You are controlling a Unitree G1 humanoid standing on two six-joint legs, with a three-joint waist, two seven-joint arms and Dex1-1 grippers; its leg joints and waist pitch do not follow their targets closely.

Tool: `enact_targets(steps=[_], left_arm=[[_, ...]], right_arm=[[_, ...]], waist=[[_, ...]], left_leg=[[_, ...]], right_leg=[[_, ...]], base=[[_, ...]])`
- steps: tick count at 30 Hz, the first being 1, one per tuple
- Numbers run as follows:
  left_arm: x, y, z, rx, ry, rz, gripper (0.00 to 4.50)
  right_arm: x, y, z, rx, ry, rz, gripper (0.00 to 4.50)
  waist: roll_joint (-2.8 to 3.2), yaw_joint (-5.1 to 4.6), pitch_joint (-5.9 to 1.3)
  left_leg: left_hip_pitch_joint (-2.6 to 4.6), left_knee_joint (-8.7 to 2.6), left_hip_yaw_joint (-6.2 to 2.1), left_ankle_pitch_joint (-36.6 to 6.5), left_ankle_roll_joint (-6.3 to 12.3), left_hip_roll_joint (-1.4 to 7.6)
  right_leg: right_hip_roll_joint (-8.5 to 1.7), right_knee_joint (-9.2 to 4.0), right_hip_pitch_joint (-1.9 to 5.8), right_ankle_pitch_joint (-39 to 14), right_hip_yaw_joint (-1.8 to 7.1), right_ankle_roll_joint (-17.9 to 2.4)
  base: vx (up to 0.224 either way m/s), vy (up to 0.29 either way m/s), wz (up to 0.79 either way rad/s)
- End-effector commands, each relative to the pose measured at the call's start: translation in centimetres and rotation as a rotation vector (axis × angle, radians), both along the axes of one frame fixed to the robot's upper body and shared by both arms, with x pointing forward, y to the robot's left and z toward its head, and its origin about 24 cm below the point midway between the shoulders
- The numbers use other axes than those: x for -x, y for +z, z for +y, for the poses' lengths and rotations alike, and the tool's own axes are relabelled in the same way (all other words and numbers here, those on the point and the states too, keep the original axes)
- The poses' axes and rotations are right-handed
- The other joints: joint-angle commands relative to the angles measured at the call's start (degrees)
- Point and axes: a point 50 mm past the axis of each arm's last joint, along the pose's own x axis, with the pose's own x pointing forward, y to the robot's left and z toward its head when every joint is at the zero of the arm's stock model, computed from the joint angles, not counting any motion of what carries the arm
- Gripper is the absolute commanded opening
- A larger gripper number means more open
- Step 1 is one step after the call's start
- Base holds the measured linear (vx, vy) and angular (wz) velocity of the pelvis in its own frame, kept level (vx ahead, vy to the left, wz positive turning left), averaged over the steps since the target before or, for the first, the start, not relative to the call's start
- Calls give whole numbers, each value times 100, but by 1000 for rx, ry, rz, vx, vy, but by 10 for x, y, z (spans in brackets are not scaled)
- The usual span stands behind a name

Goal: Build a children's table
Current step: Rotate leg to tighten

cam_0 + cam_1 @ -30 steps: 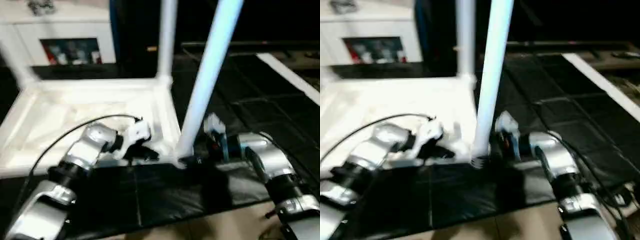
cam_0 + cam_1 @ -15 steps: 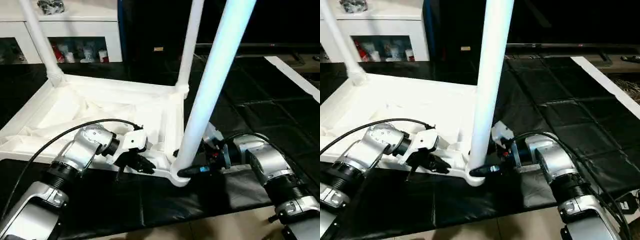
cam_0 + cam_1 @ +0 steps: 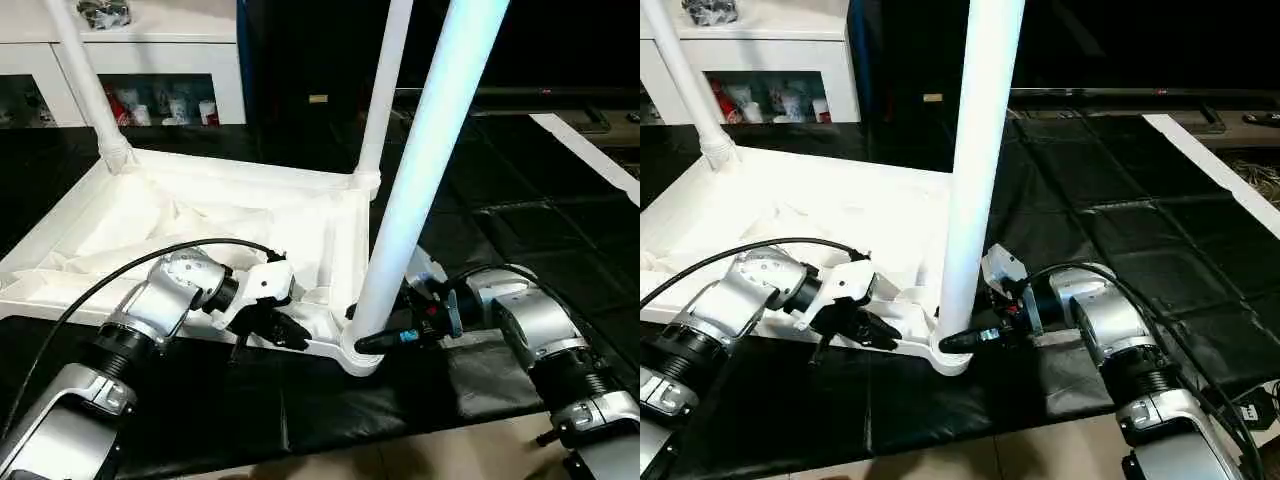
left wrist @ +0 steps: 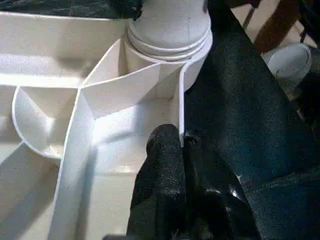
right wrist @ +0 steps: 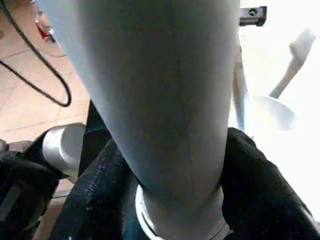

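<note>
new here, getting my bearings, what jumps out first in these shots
An upside-down white tabletop on a black-matted table, with legs standing up from its corners. The nearest leg rises from the near corner; the right tool straddles its base, while the left tool pinches the tabletop's near rim.

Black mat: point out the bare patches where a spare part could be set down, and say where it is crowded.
Bare mat lies in front of the tabletop, between the two forearms, and a wide stretch to the right of the near leg. The near right corner is crowded: left pincer pinches the rim, right pincer brackets the leg's base.
</note>
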Motion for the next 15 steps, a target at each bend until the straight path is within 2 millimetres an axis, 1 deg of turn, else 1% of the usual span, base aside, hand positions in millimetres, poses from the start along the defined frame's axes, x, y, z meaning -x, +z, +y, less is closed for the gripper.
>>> enact_targets(steps=[1,2,3,4,5,6,7,8,9,10,11,12,13,14,15], left_arm=[[1,-4,-13,31,31,0,0],[-4,-4,-18,56,88,-13,0],[-4,-4,-18,56,88,-13,0],[-8,-4,-24,69,142,-27,0],[-8,-4,-24,71,148,-29,0],[-10,-4,-27,76,175,-36,0],[-13,-4,-31,82,222,-43,0],[-20,-1,-41,107,304,-44,0],[-26,1,-52,137,401,-33,0],[-28,2,-56,144,428,-27,0],[-29,3,-60,154,451,-29,0],[-30,3,-62,161,468,-32,0],[-33,5,-69,180,505,-31,0],[-36,7,-77,202,554,-32,0],[-36,7,-77,203,556,-33,0]], right_arm=[[-1,-2,5,-39,-54,41,211],[-5,-2,10,-55,-122,45,211],[-5,-2,10,-55,-122,45,211],[-9,-3,15,-59,-190,32,210],[-10,-4,16,-60,-199,30,208],[-12,-4,19,-61,-234,23,208],[-16,-6,24,-53,-302,24,207],[-24,-8,33,-51,-407,39,206],[-33,-11,44,-42,-527,66,206],[-35,-11,48,-39,-558,73,206],[-38,-12,52,-29,-586,71,206],[-39,-12,55,-22,-604,68,206],[-43,-10,62,-27,-632,63,206],[-47,-8,70,-29,-670,62,206],[-48,-8,70,-29,-672,62,206]], waist=[[2,-1,-350],[-1,-5,-336],[-7,-14,-331],[4,-26,-316],[-3,-34,-305],[-25,-44,-306],[-6,-70,-310],[-27,-120,-311],[-12,-132,-314],[-10,-204,-314],[-11,-233,-333],[-17,-250,-326],[-31,-295,-335],[-27,-320,-353],[-27,-325,-367]], left_leg=[[-44,-357,51,-875,247,115],[-46,-363,47,-982,217,106],[-47,-365,48,-1008,195,100],[-31,-379,36,-1119,139,100],[-11,-381,30,-1272,103,80],[-12,-382,26,-1298,105,73],[-27,-391,13,-1227,67,74],[-31,-384,17,-1220,37,64],[-35,-391,2,-1185,9,57],[-71,-397,-18,-1145,-78,51],[-67,-381,-22,-1153,-76,35],[-66,-384,-21,-1157,-33,32],[-91,-368,-13,-1105,28,27],[-82,-353,4,-1020,80,22],[-83,-340,9,-964,111,15]], right_leg=[[-299,-363,339,-1501,285,-1115],[-307,-391,340,-1741,280,-1046],[-305,-406,339,-1867,281,-993],[-311,-439,318,-2146,282,-894],[-314,-487,306,-2513,264,-768],[-318,-508,311,-2671,261,-690],[-320,-501,311,-2716,270,-622],[-307,-503,300,-2737,266,-589],[-309,-506,309,-2749,254,-577],[-307,-485,322,-2782,235,-581],[-310,-499,336,-2798,222,-544],[-309,-521,327,-2775,225,-546],[-298,-498,335,-2589,235,-596],[-295,-492,324,-2367,245,-689],[-292,-474,331,-2211,248,-755]], base=[[0,0,0],[0,0,0],[0,0,0],[0,0,0],[0,0,0],[0,0,0],[0,0,0],[0,0,0],[0,0,0],[0,0,0],[0,0,0],[0,0,0],[0,0,0],[0,0,0],[0,0,0]])
